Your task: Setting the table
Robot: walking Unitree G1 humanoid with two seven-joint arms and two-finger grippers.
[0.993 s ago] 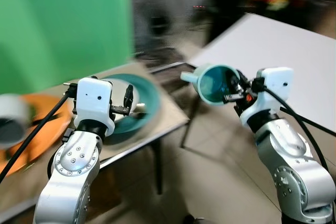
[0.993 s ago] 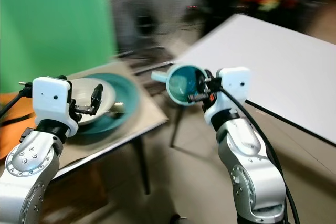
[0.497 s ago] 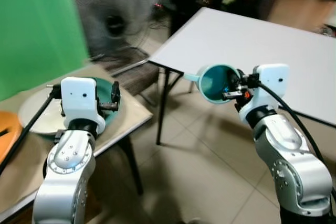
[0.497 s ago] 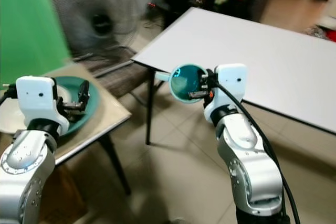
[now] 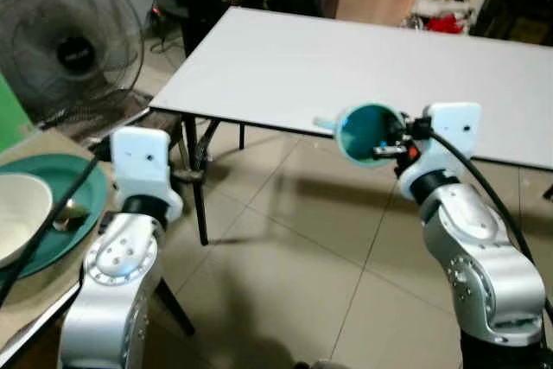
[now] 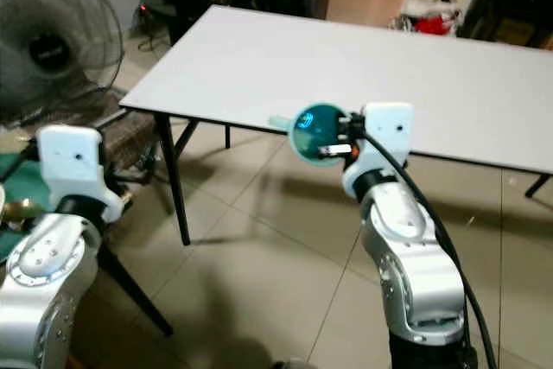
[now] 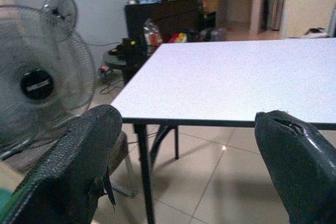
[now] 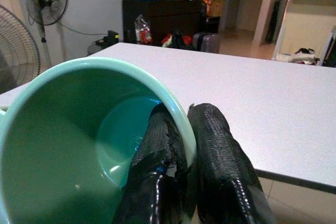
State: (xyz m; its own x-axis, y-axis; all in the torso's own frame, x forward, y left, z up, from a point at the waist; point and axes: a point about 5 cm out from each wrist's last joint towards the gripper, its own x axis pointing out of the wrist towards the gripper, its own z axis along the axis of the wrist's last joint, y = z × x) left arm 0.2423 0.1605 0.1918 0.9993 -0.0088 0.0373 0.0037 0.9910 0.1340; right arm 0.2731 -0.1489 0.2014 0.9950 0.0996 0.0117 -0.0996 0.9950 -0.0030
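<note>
**Nearly there: cup carried to the table**

The teal cup (image 5: 367, 133) sits mid-frame, its rim pinched by the right gripper (image 8: 184, 145), one finger inside the wall, one outside. It hangs before the white table (image 5: 363, 66), not yet set down. The left gripper (image 7: 189, 166), lower left, is spread and empty.

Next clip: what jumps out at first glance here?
The teal mug, pinched by its rim in the right end effector and tipped on its side, hangs before the bare white table. The left end effector is open beside a side table holding a teal plate and white bowl.
</note>
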